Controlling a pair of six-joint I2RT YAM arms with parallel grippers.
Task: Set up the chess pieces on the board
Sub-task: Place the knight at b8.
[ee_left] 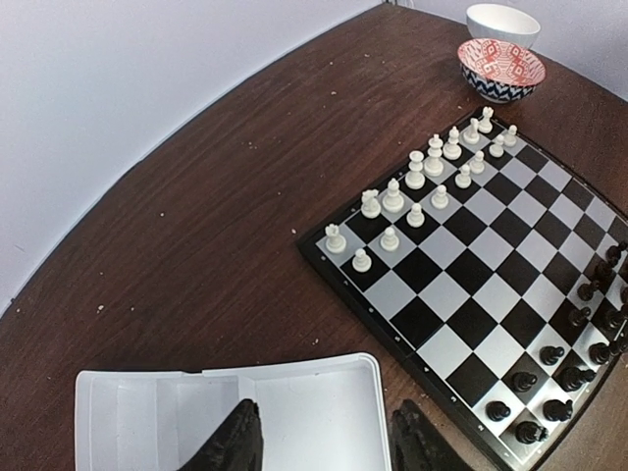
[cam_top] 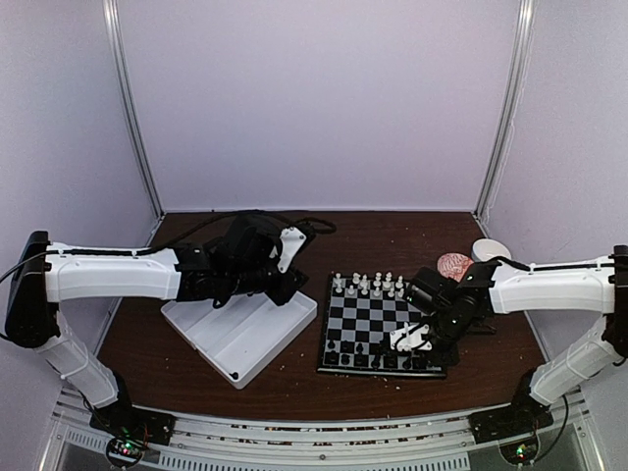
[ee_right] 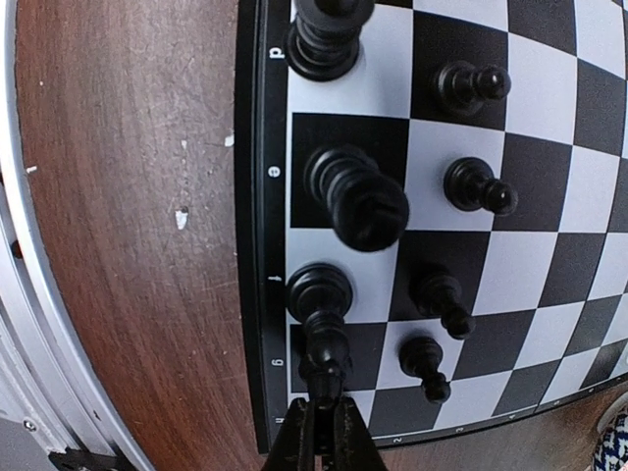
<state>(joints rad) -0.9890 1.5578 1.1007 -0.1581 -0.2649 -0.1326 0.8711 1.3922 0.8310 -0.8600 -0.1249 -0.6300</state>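
The right hand (ee_right: 322, 410), pinched shut on an upright black chess piece (ee_right: 324, 345), stands over the board (ee_right: 260, 255) at its near-right corner.

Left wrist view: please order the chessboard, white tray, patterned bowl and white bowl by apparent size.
1. chessboard
2. white tray
3. patterned bowl and white bowl: alike; the white one is farther, so unranked.

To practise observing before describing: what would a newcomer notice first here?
The chessboard sits right of centre, white pieces lined along its far edge and black pieces along its near edge. The right hand is shut on a black piece at the near right corner, while the open left hand hangs over a white tray.
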